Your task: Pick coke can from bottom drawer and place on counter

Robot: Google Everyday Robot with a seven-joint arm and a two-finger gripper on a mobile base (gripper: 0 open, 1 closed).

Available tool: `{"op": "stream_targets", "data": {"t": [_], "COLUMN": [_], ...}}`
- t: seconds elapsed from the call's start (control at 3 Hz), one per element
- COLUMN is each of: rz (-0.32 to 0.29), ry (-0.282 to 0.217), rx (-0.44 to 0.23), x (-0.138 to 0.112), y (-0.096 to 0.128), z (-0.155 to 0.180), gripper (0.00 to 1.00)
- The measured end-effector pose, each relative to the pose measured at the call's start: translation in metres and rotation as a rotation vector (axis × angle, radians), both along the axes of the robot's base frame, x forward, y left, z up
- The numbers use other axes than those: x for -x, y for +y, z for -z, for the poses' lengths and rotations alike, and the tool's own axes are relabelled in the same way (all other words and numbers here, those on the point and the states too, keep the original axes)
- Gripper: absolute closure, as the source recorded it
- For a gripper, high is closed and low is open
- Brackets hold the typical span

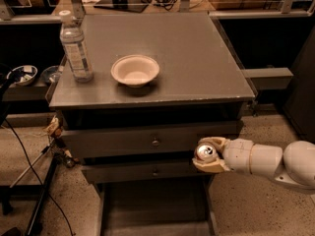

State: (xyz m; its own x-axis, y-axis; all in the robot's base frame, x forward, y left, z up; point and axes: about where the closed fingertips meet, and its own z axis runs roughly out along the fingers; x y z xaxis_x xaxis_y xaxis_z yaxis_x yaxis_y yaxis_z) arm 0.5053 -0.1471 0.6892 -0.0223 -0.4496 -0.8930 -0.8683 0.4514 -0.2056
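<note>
My gripper [209, 155] reaches in from the right, level with the drawer fronts, and is shut on the coke can [205, 152]. Only the can's silver top shows, facing the camera, with tan fingers [212, 167] above and below it. The can hangs in the air in front of the right end of the cabinet, above the bottom drawer [152, 210], which is pulled out and shows a bare grey floor. Higher up lies the counter [197, 58], a broad grey top.
A clear water bottle [76, 48] stands at the counter's left edge. A white paper bowl [135, 70] sits near the front middle. Two grey drawer fronts with round knobs [155, 142] face me. Cables and a stand [44, 191] are on the floor at left.
</note>
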Motion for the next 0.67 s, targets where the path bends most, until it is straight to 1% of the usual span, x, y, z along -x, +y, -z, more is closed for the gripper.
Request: {"op": "stream_targets", "data": {"t": [0.33,0.67], "rz": [0.001,0.015], "ry": [0.013,-0.019], "rx": [-0.002,0.012], "x": [-0.003,-0.022], "y": [0.000,-0.016], "z": [0.000,-0.042], "gripper": [1.00,1.00]}}
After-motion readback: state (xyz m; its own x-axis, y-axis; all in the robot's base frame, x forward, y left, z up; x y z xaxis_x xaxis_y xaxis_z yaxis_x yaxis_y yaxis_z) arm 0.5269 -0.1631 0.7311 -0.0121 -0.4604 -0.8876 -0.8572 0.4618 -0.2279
